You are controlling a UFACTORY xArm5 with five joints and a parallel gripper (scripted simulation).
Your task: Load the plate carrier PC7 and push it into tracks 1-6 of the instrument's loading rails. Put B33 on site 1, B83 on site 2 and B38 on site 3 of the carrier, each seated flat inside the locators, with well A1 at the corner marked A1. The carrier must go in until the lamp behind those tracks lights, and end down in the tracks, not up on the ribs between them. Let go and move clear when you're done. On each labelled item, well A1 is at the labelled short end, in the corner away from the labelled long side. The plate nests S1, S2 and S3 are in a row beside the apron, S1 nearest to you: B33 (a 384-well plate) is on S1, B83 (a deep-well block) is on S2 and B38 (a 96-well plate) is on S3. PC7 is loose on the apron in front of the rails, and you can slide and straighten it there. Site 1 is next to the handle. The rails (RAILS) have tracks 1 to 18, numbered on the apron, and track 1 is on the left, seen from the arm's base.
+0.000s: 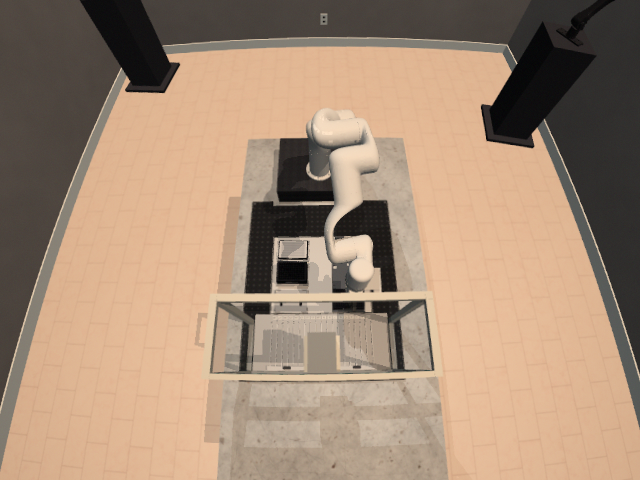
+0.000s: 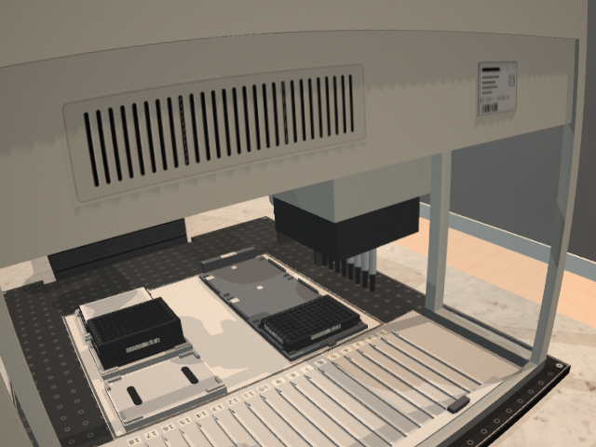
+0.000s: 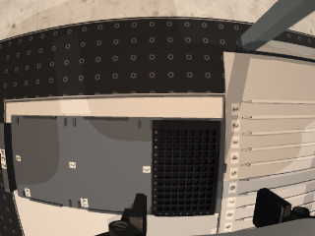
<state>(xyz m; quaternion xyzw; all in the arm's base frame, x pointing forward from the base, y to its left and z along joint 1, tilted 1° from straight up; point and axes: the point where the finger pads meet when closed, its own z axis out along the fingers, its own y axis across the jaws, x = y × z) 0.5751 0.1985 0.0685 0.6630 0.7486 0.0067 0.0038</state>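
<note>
Carrier PC7 lies on the apron, its far end just short of the rails. A black plate, B38, lies on site 3 and looks flat; its A1 corner cannot be read. Sites 1 and 2 are bare. The pale plate B33 is on S1. The tall black block B83 is on S2. Nest S3 is empty. My gripper is open and empty above the carrier's site 3 end; the instrument's body hides it in the exterior view.
The instrument's front panel and a dark pipetting head with tips hang over the work area. A frame post stands beside track 1. The carrier's handle faces the arm's base. No lit lamp is visible.
</note>
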